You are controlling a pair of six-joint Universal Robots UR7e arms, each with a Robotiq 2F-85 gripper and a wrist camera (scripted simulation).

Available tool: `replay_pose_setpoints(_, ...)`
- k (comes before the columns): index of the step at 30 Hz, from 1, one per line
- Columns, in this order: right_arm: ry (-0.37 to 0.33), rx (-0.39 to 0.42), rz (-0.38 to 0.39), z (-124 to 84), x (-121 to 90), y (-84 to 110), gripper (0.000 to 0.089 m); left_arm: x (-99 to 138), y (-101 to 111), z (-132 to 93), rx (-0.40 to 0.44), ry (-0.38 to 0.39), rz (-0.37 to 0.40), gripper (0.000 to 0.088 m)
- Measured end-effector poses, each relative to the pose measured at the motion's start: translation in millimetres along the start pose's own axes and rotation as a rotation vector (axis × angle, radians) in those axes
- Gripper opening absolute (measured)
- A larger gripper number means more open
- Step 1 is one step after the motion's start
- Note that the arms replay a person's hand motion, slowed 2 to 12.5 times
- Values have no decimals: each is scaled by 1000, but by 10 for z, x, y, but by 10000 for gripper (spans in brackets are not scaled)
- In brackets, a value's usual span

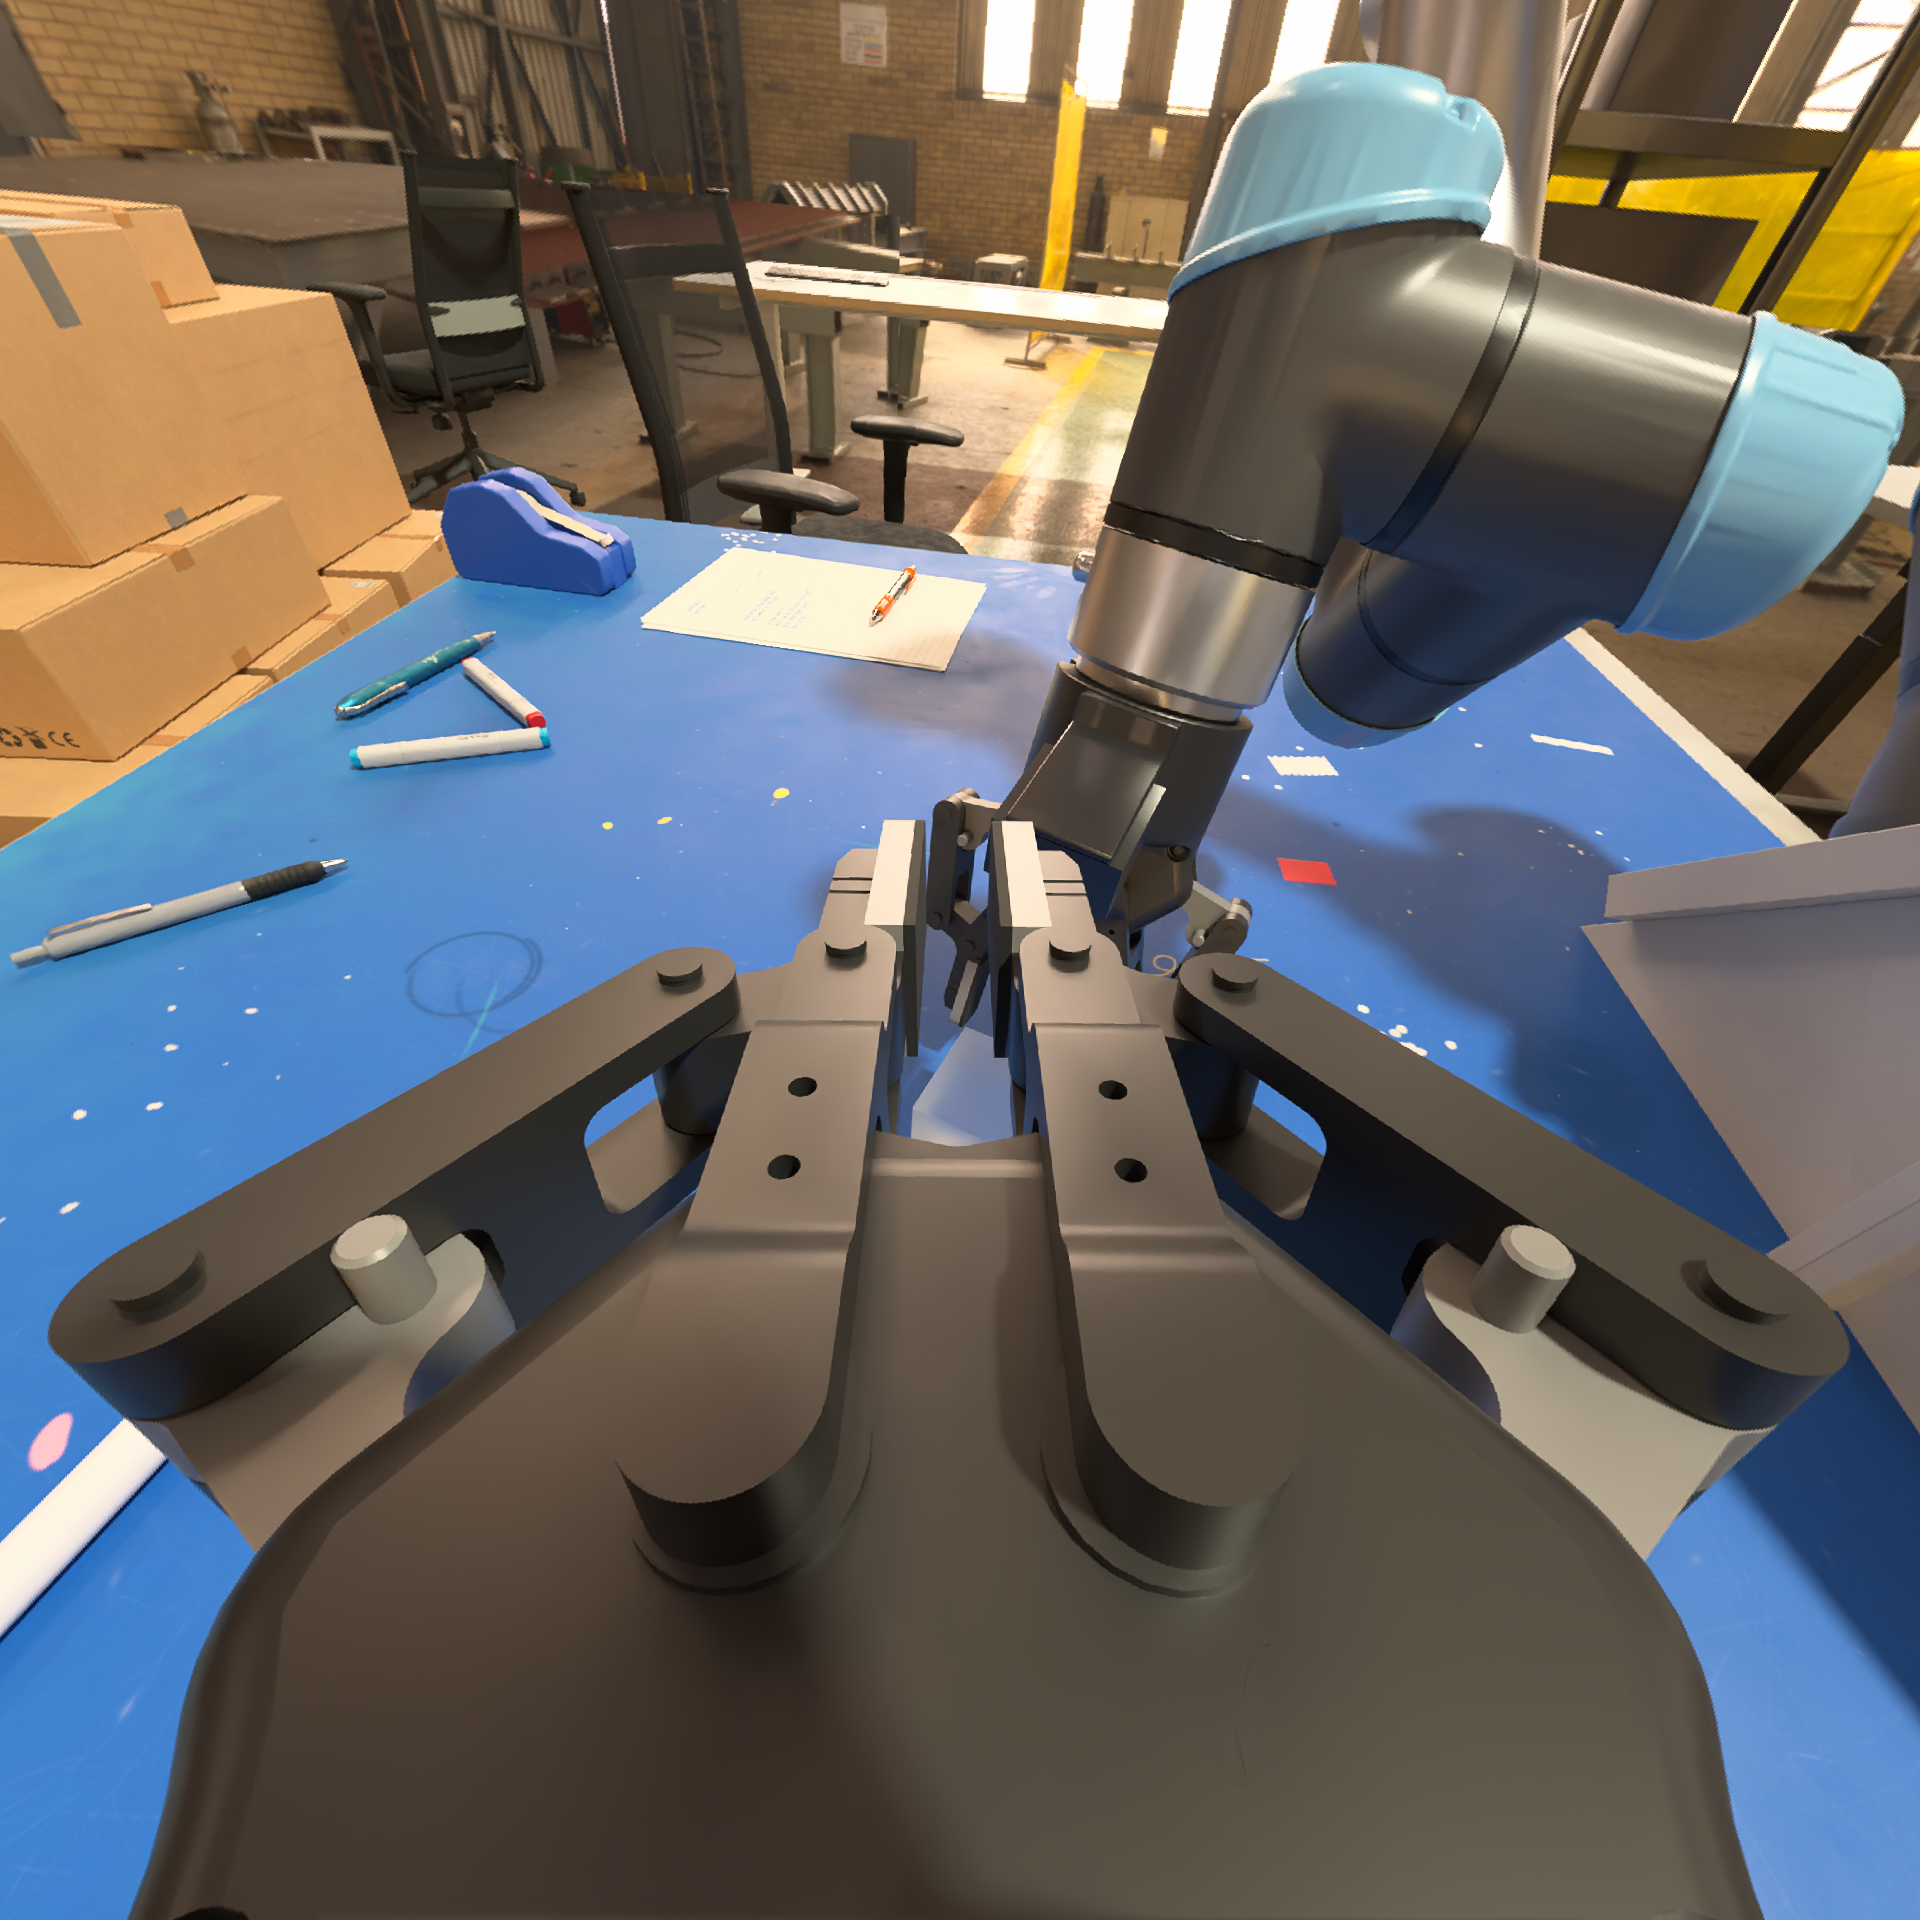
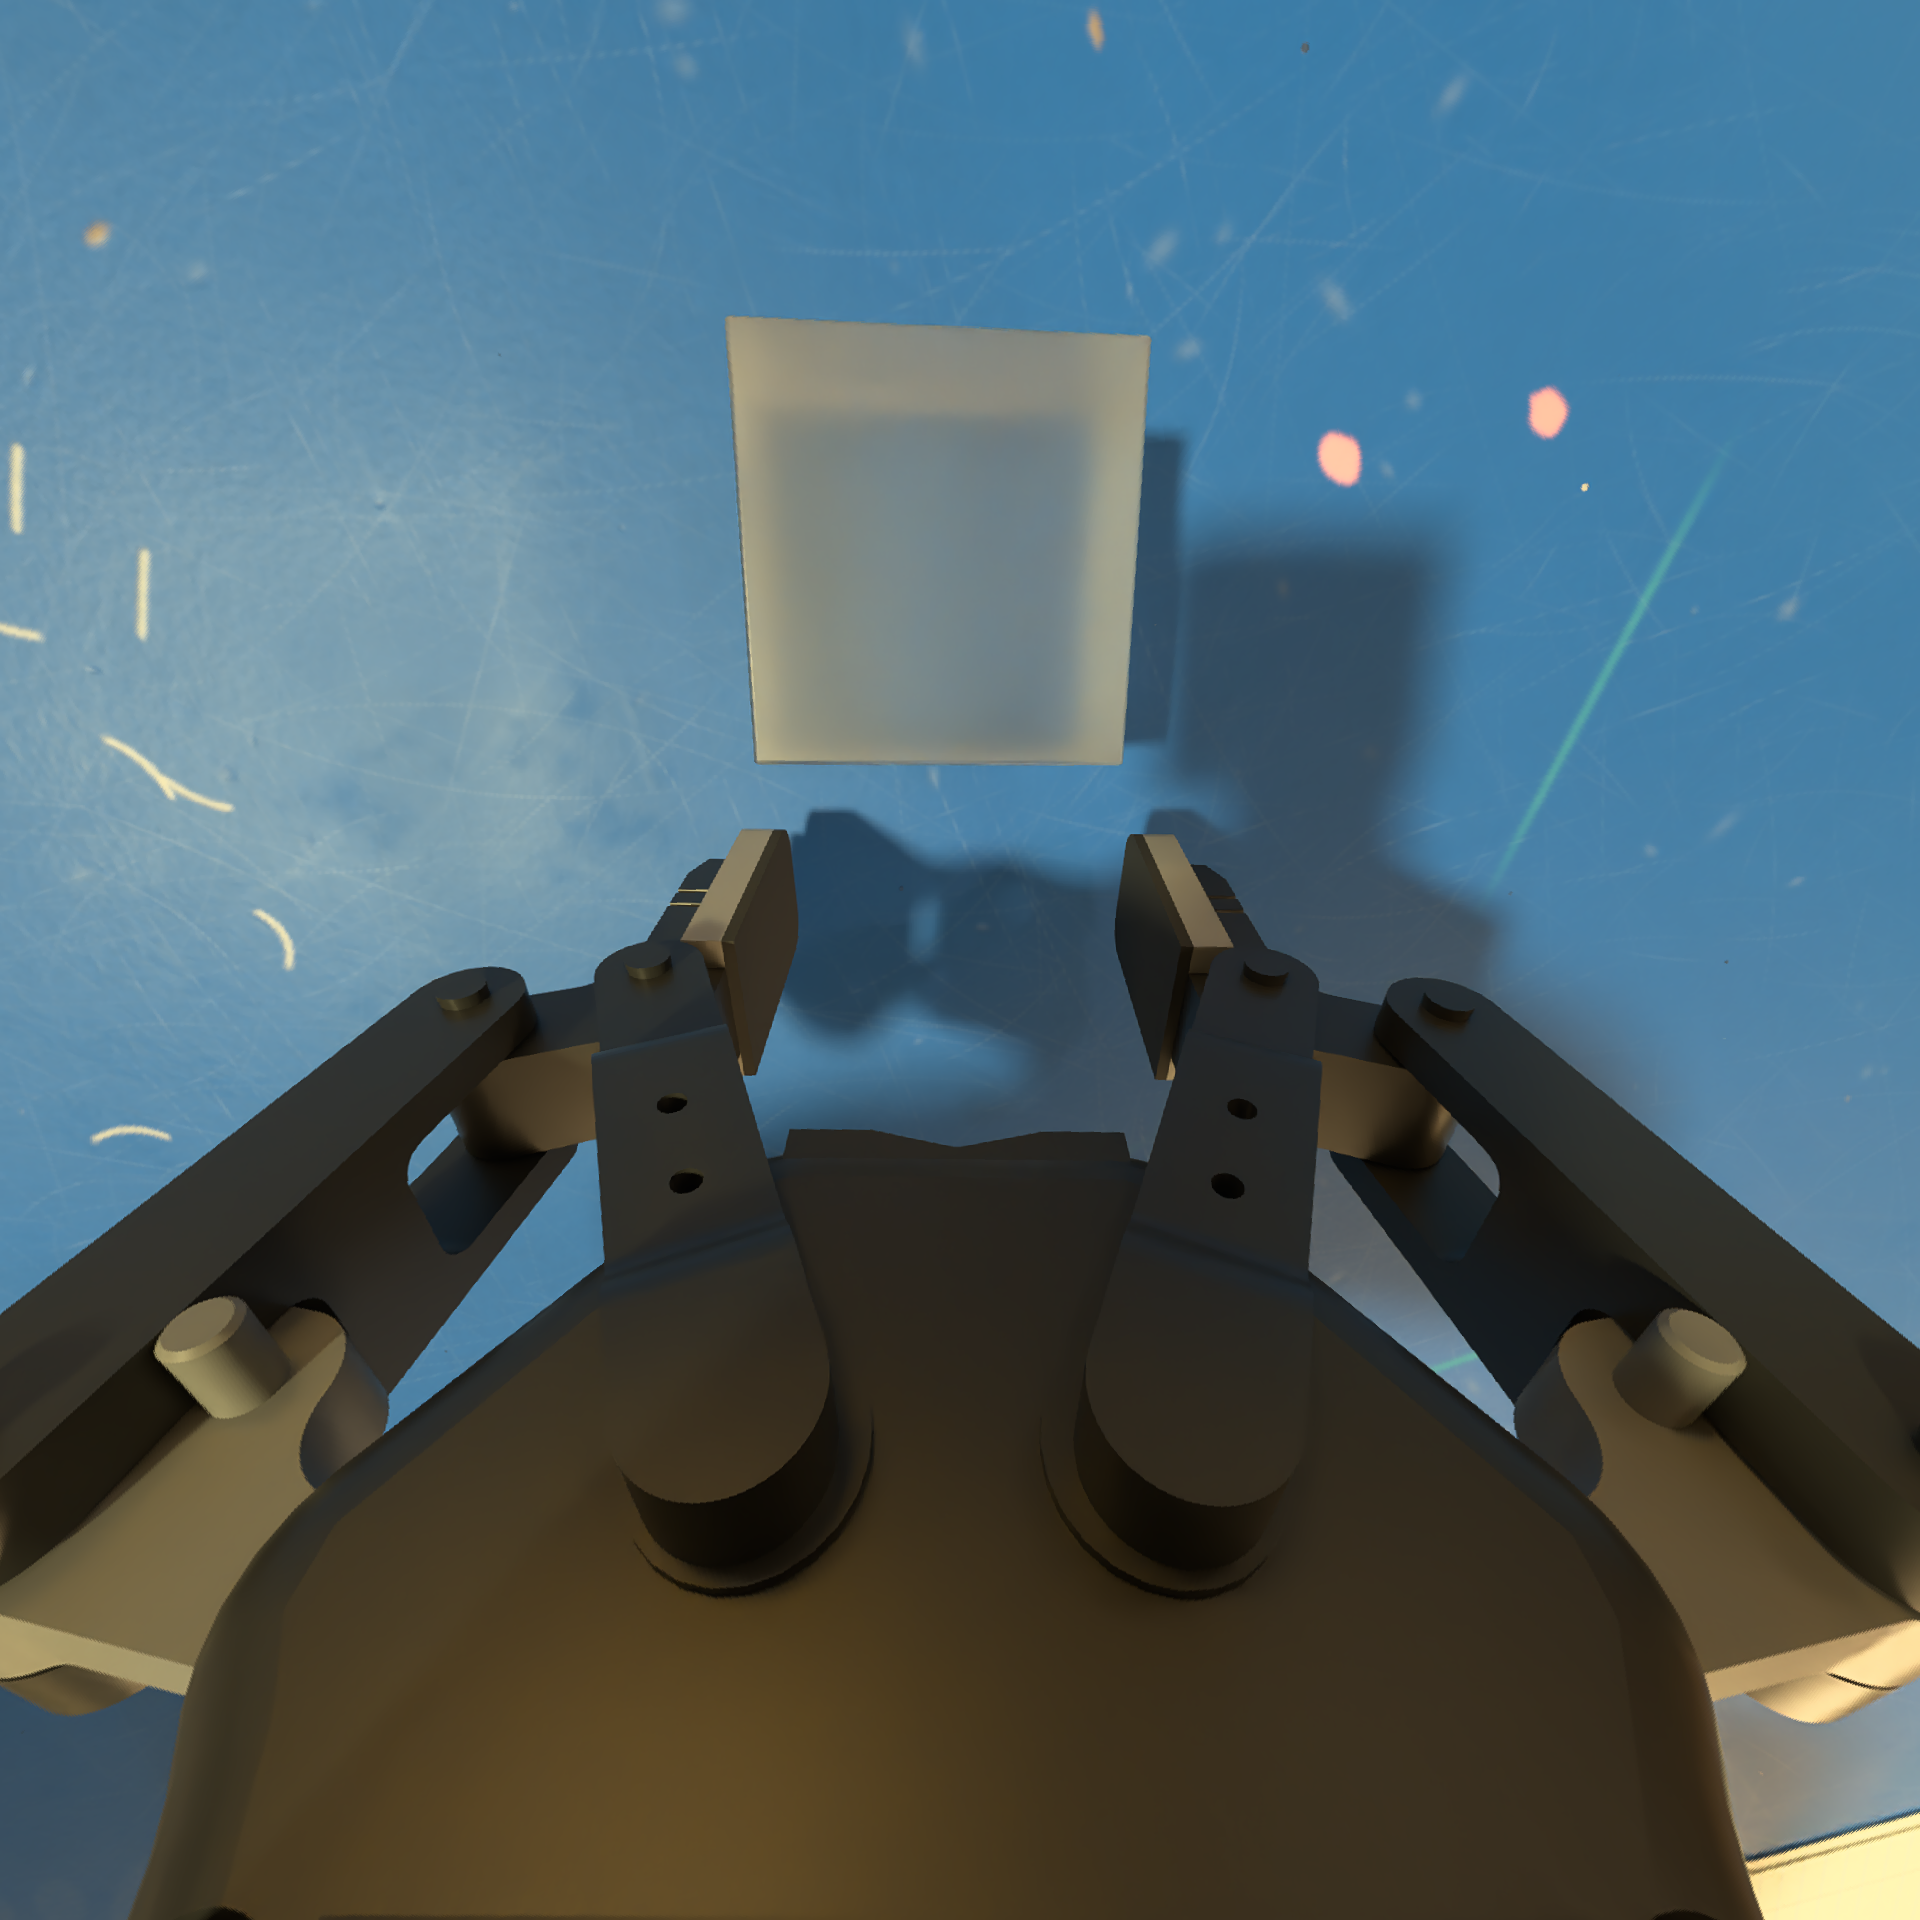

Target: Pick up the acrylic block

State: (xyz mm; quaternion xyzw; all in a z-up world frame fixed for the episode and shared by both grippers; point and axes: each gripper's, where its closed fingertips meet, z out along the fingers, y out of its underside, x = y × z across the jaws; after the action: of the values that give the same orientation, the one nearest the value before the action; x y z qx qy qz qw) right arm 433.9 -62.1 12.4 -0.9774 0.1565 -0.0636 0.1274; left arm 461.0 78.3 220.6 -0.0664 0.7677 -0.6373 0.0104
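We see a blue table (image 2: pixel 416 520) flecked white, yellow and pink; frosted pale grey block (image 2: pixel 940 540); dark grey grippers (image 1: pixel 954 883); blue tape dispenser (image 1: pixel 535 535); tan boxes (image 1: pixel 156 468); white paper (image 1: pixel 816 608); orange pen (image 1: pixel 891 594); teal pen (image 1: pixel 414 675).

Daylight blazed through tall windows (image 1: pixel 1091 47) behind, blowing them out. The blue tabletop (image 1: pixel 623 935) was bright and sharp, edges bowed by wide-angle distortion. In the right wrist view the pincer (image 2: pixel 956 951) sat dim, casting hard shadows rightward.

brick walls (image 1: pixel 831 114), bright windows (image 1: pixel 1101 47), office chairs (image 1: pixel 665 343)
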Motion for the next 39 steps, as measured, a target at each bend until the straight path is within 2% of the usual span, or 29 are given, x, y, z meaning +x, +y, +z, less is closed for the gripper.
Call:
replay_pose_setpoints(10, -33, 39, 48, 10, -32, -69, 544, -2, 23, -9, -5, -2, 2, 110)
replay_pose_setpoints(18, -25, 66, 93, 39, 2, -152, 545, -3, 28, -26, -2, -5, -1, 110)
replay_pose_setpoints(26, -52, 164, 86, 98, -57, -374, 547, -5, 28, -44, 1, -8, -3, 110)
replay_pose_setpoints(29, -43, 199, 72, 119, -53, -436, 549, -4, 27, -55, 2, -10, -2, 110)
replay_pose_setpoints(39, -58, 324, 45, 187, -119, -569, 680, 7, 5, -100, 12, -12, 1, 108)
